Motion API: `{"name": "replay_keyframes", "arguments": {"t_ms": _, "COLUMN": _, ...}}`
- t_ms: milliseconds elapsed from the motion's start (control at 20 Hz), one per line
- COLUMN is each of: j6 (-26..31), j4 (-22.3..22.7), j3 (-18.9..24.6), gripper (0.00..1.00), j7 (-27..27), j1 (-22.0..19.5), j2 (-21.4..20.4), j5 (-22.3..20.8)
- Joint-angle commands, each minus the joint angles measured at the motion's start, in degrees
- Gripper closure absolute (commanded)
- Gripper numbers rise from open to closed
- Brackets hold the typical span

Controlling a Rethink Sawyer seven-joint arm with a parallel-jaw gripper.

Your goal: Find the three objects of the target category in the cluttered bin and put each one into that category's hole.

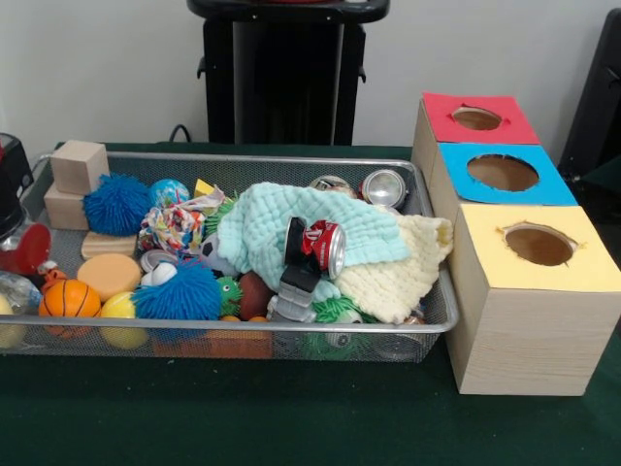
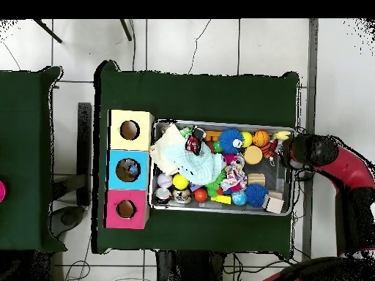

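The wire mesh bin (image 1: 243, 328) sits on the green table, full of clutter; it also shows in the overhead view (image 2: 220, 211). The blue-topped hole (image 1: 503, 173) is in the middle of three wooden boxes beside the bin, and shows in the overhead view too (image 2: 128, 170). A red can (image 1: 327, 248) lies on a mint cloth (image 1: 262, 228). Two silver cans (image 1: 383, 186) lie at the bin's far corner near the boxes. My gripper (image 2: 288, 150) is at the bin's end farthest from the boxes, on the red arm (image 2: 329, 161). Its dark end shows at the front view's left edge (image 1: 12, 209).
The red-topped hole (image 1: 476, 118) and the yellow-topped hole (image 1: 539, 245) flank the blue one. In the bin are blue fuzzy balls (image 1: 116, 204), an orange ball (image 1: 70, 299), wooden blocks (image 1: 80, 167), a cream cloth (image 1: 403, 277) and a black object (image 1: 299, 262).
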Motion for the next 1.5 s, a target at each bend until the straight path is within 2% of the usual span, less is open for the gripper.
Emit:
{"name": "replay_keyframes", "arguments": {"t_ms": 50, "j6": -13.64, "j4": 2.62, "j3": -0.05, "gripper": 0.0, "j7": 0.22, "j1": 2.91, "j2": 9.67, "j5": -6.01}}
{"name": "replay_keyframes", "arguments": {"t_ms": 400, "j6": -16.45, "j4": 3.88, "j3": -1.64, "gripper": 0.0, "j7": 1.9, "j1": 3.31, "j2": 9.59, "j5": -7.05}}
{"name": "replay_keyframes", "arguments": {"t_ms": 600, "j6": -16.83, "j4": 3.34, "j3": -1.91, "gripper": 0.0, "j7": 0.32, "j1": 3.73, "j2": 9.72, "j5": -7.62}}
{"name": "replay_keyframes", "arguments": {"t_ms": 650, "j6": -17.5, "j4": 3.51, "j3": -2.27, "gripper": 1.0, "j7": 0.72, "j1": 3.9, "j2": 9.65, "j5": -7.44}}
{"name": "replay_keyframes", "arguments": {"t_ms": 900, "j6": -16.5, "j4": 3.56, "j3": -3.47, "gripper": 1.0, "j7": 2.42, "j1": 4.88, "j2": 9.45, "j5": -7.08}}
{"name": "replay_keyframes", "arguments": {"t_ms": 1350, "j6": -13.03, "j4": 4.81, "j3": -3.6, "gripper": 1.0, "j7": 1.23, "j1": 5.28, "j2": 7.09, "j5": -6.2}}
{"name": "replay_keyframes", "arguments": {"t_ms": 1500, "j6": -12.52, "j4": 4.22, "j3": -3.21, "gripper": 1.0, "j7": 0.16, "j1": 5.08, "j2": 7.49, "j5": -5.97}}
